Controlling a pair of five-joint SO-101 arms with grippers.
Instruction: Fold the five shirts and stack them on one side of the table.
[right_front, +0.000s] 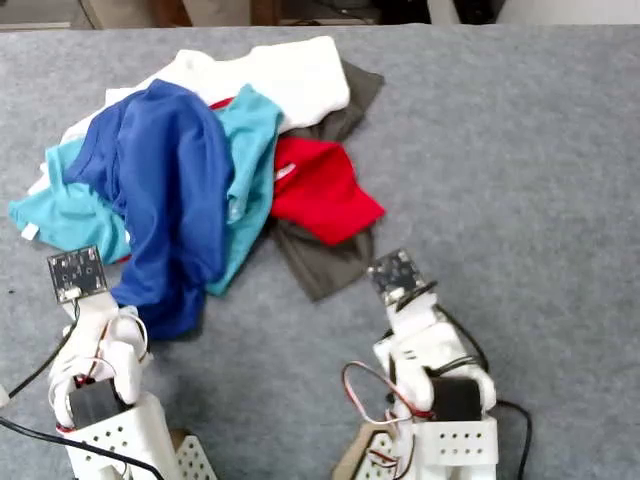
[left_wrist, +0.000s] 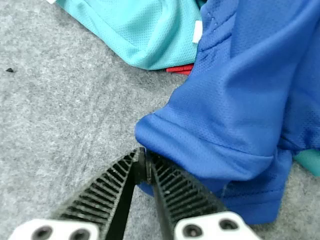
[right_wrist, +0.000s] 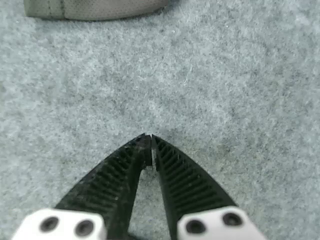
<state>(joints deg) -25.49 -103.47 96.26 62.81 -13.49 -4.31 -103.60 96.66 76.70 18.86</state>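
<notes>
A heap of five crumpled shirts (right_front: 200, 170) lies far left, royal-blue mesh shirt (right_front: 165, 190) on top. The left gripper (left_wrist: 143, 160), closed and empty, sits at its hem; the right gripper (right_wrist: 150, 142) is closed over bare grey felt table (right_wrist: 225, 90). Pulling the blue shirt could drag the tangled teal mesh shirt (right_front: 70, 215) along.

Shirt pile (right_front: 210, 170) obstructs the tabletop's (right_front: 520, 160) far left; its right half offers unobstructed gripper passage.

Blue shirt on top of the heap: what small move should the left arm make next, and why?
Probably open the left gripper and nudge it onto the blue shirt at its hem. Its jaws are shut at that hem, and the shirt lies uppermost, so it should lift off first.
</notes>
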